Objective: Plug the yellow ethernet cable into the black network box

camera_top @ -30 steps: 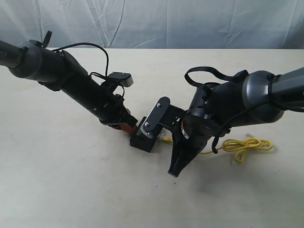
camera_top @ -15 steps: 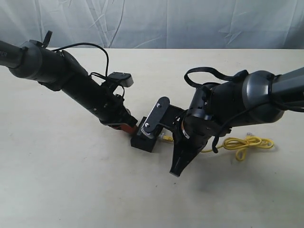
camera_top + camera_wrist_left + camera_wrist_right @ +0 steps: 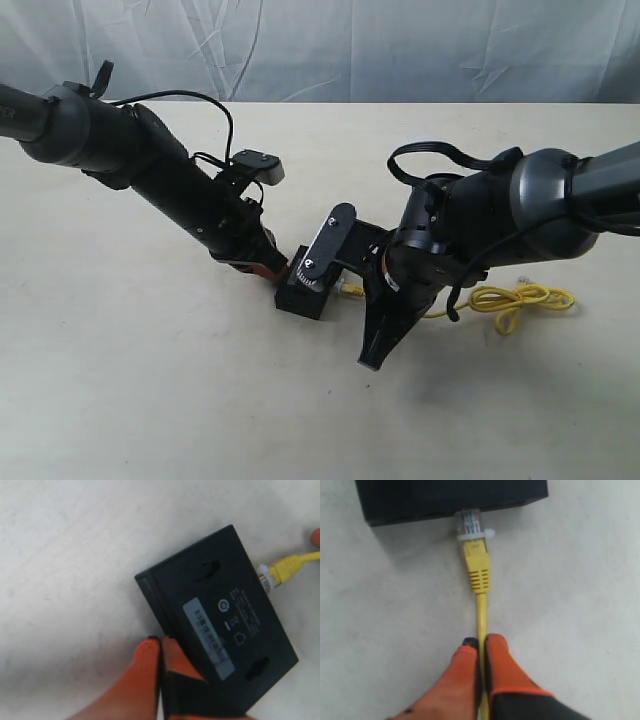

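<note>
Exterior, landmark: the black network box [image 3: 303, 300] lay flat on the pale table [image 3: 150, 400], between the two arms.
Exterior, left arm: the left arm [image 3: 150, 165] slanted down to the box, and the orange tip of the left gripper [image 3: 272, 270] touched its near side.
Exterior, right arm: the right arm [image 3: 480, 220] bent over the box's far side; its bulk hid the gripping end.
Exterior, cable: the yellow ethernet cable [image 3: 520, 300] lay well away from the box in a loose knot, and one strand ran under the arm towards it.
Left wrist, box: only this view showed the pale label [image 3: 207, 630] and two slots on the box's top face.
Left wrist, end effector: the left gripper's fingers were pressed together with nothing between them, one fingertip against the box's long edge.
Left wrist, cable: the clear plug met the box's opposite edge.
Right wrist, end effector: the right gripper [image 3: 481, 642] was clamped on the yellow cord, a little back from the boot.
Right wrist, plug: the clear plug [image 3: 470, 522] entered the box's side wall with its rear part showing; whether it was fully seated could not be told.
Right wrist, line: the cord ran straight from the fingers to the box.
</note>
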`<control>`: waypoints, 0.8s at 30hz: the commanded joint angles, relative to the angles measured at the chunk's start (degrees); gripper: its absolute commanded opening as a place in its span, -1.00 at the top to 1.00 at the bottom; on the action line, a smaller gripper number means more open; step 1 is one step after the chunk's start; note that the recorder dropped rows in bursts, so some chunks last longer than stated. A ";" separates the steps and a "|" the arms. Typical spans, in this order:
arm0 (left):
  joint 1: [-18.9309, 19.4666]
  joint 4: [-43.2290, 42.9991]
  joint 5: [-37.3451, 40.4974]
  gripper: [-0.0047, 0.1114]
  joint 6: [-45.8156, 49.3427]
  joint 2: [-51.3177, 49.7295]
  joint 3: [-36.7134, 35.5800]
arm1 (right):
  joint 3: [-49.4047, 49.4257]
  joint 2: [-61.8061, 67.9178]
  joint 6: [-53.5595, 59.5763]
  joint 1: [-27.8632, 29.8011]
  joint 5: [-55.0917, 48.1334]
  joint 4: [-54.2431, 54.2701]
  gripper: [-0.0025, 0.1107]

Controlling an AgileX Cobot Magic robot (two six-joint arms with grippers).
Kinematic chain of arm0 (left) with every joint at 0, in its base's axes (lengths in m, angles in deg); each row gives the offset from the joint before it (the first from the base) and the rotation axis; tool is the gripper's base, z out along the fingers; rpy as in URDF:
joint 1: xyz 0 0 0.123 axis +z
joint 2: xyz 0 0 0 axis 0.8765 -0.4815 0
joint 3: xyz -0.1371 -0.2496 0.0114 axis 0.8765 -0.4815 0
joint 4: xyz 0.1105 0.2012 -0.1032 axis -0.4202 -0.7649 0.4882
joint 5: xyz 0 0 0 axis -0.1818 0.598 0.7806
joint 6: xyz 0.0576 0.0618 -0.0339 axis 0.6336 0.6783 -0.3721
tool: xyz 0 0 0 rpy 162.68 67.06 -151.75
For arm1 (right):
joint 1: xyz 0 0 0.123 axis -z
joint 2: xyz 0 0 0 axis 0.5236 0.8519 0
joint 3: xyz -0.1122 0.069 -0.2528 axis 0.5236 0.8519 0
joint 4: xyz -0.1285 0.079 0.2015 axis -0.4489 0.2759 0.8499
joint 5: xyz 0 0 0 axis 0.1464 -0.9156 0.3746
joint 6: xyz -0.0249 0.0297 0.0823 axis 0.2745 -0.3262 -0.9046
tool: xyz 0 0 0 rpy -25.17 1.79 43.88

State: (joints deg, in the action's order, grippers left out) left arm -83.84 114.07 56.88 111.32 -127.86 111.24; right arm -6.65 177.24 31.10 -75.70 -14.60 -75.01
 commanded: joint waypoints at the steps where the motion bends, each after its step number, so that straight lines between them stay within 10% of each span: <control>1: -0.25 -5.29 -3.74 0.92 0.55 -1.26 -0.57 | -0.28 -0.49 -0.09 0.08 1.06 -0.67 0.97; 24: -0.25 -6.97 -4.37 0.92 -0.19 -1.26 -0.57 | -0.28 -1.97 -0.09 0.08 -3.80 -1.28 0.97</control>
State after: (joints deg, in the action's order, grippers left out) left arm -83.98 112.35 55.65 111.42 -127.53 111.27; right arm -6.75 175.24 31.00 -75.70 -17.76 -75.81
